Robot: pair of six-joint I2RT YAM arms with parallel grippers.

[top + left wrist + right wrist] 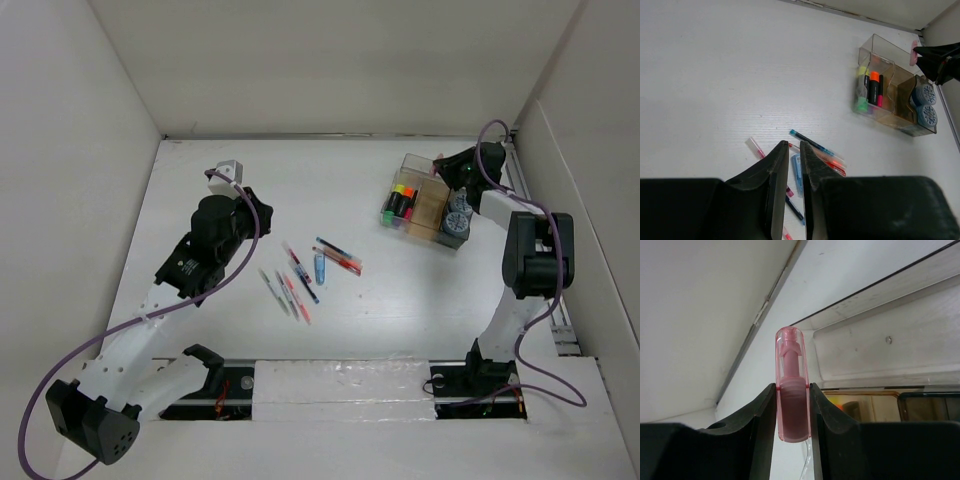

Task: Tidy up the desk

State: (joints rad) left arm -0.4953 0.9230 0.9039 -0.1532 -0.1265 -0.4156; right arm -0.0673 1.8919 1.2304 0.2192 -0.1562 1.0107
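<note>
pink plastic item (792,390) between right fingers (760,425), desk (300,180) beneath

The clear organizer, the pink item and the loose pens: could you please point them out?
clear organizer (414,166), top external view, empty far compartment's wall.
pink item (791,405), right wrist view, its rounded body.
loose pens (301,272), top external view, mid-shaft of one pen.

My white desk (420,320) carried loose pens (300,272) scattered mid-table and a clear organizer (415,168) toward its far right corner.

The desk (400,320) is white, 2 discs (924,93) blue, a case (791,390) translucent pink.
</note>
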